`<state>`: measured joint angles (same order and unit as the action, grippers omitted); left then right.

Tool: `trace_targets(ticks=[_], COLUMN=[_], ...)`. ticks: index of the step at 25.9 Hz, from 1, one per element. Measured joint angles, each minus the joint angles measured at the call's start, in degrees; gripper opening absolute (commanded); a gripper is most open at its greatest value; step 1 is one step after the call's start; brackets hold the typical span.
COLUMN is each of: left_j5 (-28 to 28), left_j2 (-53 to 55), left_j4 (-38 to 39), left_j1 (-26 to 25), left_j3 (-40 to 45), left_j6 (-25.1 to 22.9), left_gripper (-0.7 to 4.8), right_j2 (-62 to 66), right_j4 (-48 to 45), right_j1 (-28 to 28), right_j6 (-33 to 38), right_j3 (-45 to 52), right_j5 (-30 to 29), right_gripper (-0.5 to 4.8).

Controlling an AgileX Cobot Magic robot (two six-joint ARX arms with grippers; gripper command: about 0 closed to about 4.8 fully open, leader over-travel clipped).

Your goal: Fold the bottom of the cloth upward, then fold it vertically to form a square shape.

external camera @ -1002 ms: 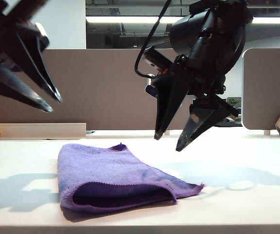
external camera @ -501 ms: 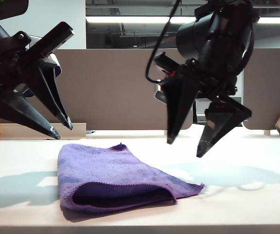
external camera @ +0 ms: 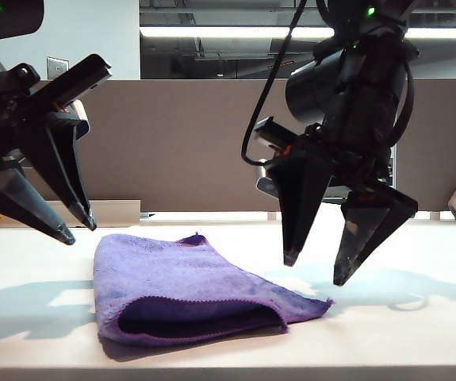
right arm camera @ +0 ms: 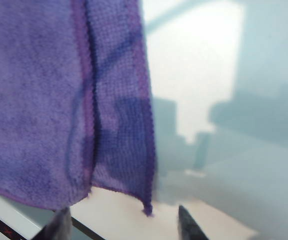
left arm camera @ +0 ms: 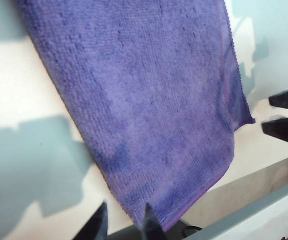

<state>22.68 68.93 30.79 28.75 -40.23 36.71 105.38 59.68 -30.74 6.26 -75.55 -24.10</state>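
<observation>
Tool on the right [external camera: 321, 270] hangs spread wide over the cloth's [external camera: 188, 290] right corner; left tool [external camera: 78, 226], parted and empty, hovers by its far-left edge. Cloth lies doubled on the counter [external camera: 418, 333], so apparently the vertical fold remains.

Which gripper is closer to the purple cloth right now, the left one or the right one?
Right, though it is close. The right gripper hangs open just above the cloth's right corner. The left gripper hangs open just above its far left edge. Neither touches it.
</observation>
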Motion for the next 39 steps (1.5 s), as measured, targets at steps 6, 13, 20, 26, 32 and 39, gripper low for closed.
trace_targets(ticks=[6,13,20,26,32,39], left_j5=[0.0,0.1,0.3,0.8,5.6,7.2], left_j2=[0.0,0.0,0.0,0.1,0.1,0.1], left_j4=[0.1,0.1,0.1,0.0,-3.3,-6.8], left_j1=[0.0,0.0,0.0,0.1,0.2,0.2], left_j3=[0.0,0.0,0.0,2.7,6.6,6.7], left_j6=[-0.2,-0.3,-0.3,-0.3,1.6,3.8], left_gripper=[0.9,0.9,0.89,0.9,1.02,1.3], right_j2=[0.6,3.1,3.7,4.7,4.7,4.7], right_j4=[-1.1,-1.5,-3.1,-3.0,-3.1,-3.0], right_j1=[0.0,-0.1,-0.2,-0.4,-0.4,-0.4], right_j6=[-0.2,-0.2,-0.2,-0.2,-0.2,-0.2], right_j3=[0.0,0.0,0.0,0.0,0.0,0.0], right_j5=[-1.2,-5.1,-7.5,-9.1,-9.1,-9.1], right_gripper=[2.75,2.75,2.75,2.74,2.71,2.71])
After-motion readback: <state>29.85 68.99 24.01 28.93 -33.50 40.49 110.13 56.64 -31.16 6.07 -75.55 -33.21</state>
